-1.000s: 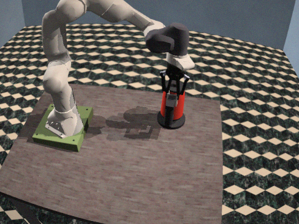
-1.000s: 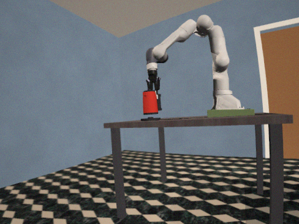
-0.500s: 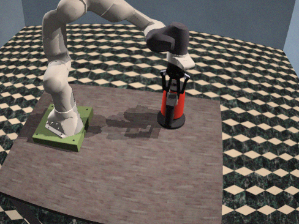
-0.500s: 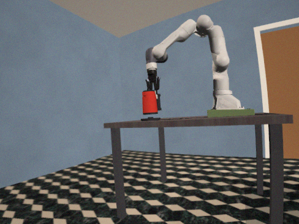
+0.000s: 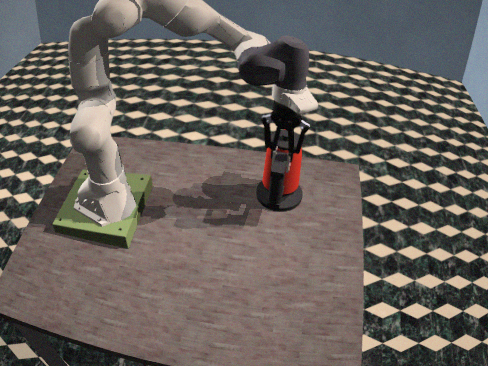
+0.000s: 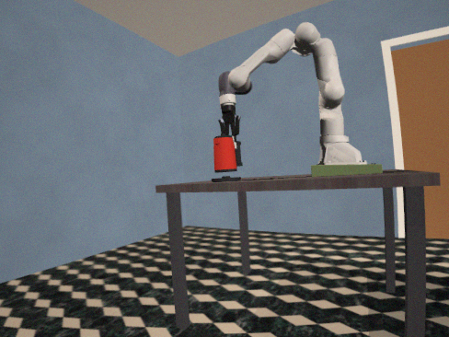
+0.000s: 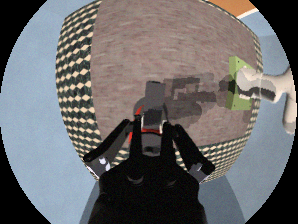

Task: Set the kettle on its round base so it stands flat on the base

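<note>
The red kettle [image 5: 295, 170] [image 6: 224, 154] hangs upright over the black round base [image 5: 290, 201] [image 6: 225, 179], which lies flat on the table near its far right side. In the exterior view a small gap shows between the kettle's bottom and the base. My gripper [image 5: 281, 156] [image 6: 236, 137] [image 7: 152, 112] comes down from above and is shut on the upright bar of the kettle's dark handle [image 5: 276, 177]. In the wrist view my black gripper fills the bottom of the picture and hides the base. The stud is hidden under the kettle.
The brown table [image 5: 200, 300] [image 6: 299, 184] carries the arm's green mounting block [image 5: 125, 232] [image 6: 345, 169] [image 7: 234, 83] at the left. The table's right edge is close to the base. A checkered floor lies around, and a door stands at the right in the exterior view.
</note>
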Tool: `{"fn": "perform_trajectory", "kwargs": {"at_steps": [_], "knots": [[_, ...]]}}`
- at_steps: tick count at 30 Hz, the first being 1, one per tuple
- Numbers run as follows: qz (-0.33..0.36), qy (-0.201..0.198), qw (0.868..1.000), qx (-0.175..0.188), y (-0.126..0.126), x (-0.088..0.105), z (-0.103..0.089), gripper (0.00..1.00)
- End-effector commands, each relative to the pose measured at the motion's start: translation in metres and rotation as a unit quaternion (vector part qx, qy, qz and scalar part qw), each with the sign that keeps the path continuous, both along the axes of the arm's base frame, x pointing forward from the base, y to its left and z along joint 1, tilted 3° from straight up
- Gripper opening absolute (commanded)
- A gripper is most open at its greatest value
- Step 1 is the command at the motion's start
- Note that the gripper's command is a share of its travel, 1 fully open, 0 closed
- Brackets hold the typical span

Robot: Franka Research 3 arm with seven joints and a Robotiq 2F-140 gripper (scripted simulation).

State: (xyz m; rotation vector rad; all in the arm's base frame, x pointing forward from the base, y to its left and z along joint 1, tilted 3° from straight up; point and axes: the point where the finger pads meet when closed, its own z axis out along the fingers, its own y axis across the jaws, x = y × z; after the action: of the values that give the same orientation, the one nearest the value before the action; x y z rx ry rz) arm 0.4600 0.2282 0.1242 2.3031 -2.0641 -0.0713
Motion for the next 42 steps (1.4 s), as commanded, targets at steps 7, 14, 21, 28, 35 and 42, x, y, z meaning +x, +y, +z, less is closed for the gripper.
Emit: {"fn": "perform_trajectory", "kwargs": {"at_steps": [7,14,21,28,35,42], "knots": [[-0.003,-0.004,1.0,0.003,0.004,0.003,0.004,0.0],[-0.003,-0.004,1.0,0.003,0.004,0.003,0.004,0.0],[-0.003,-0.004,1.0,0.003,0.004,0.003,0.002,0.0],[-0.003,-0.004,1.0,0.003,0.004,0.002,-0.005,0.0],[-0.003,-0.004,1.0,0.003,0.004,0.002,-0.015,0.0],[-0.003,-0.004,1.0,0.003,0.004,0.002,-0.016,0.0]]}}
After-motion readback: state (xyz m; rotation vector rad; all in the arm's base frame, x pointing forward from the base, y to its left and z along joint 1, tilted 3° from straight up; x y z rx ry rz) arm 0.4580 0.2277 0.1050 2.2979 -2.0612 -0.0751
